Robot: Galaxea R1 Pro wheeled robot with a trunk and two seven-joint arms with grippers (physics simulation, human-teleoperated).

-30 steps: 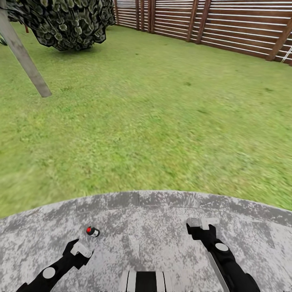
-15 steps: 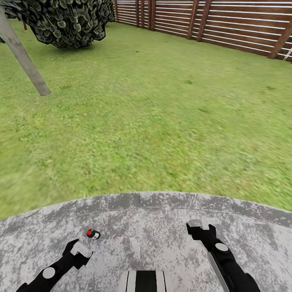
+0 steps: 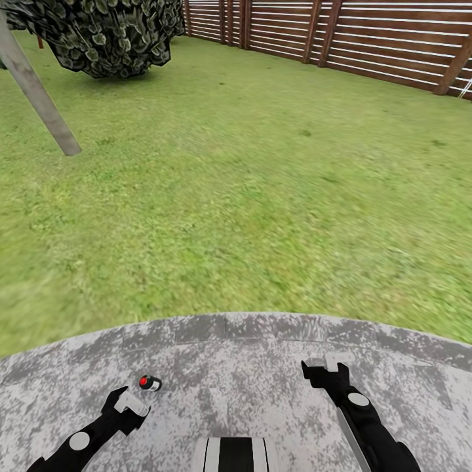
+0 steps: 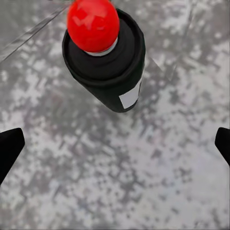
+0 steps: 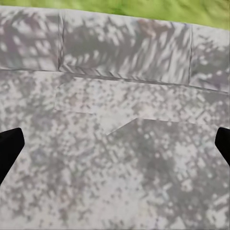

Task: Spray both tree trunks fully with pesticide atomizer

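On the grey mottled stone paving [image 3: 262, 367], near its left side and short of the curved edge where the lawn [image 3: 249, 196] begins, stands the pesticide atomizer [image 3: 150, 383]. Since a second ago it has slid slightly nearer in our head view, and the paving edge with it, so we judge the camera or base shifted, not the can; the pickup looks close. Our left end effector [image 3: 131, 402] waits just beside it, fingers spread wide and empty. Our right end effector [image 3: 330, 360] is likewise open over bare stone. The atomizer [image 4: 105, 52] is a squat black cylinder with a glossy red dome cap and a white label. A pale tree trunk [image 3: 36, 88] leans far left
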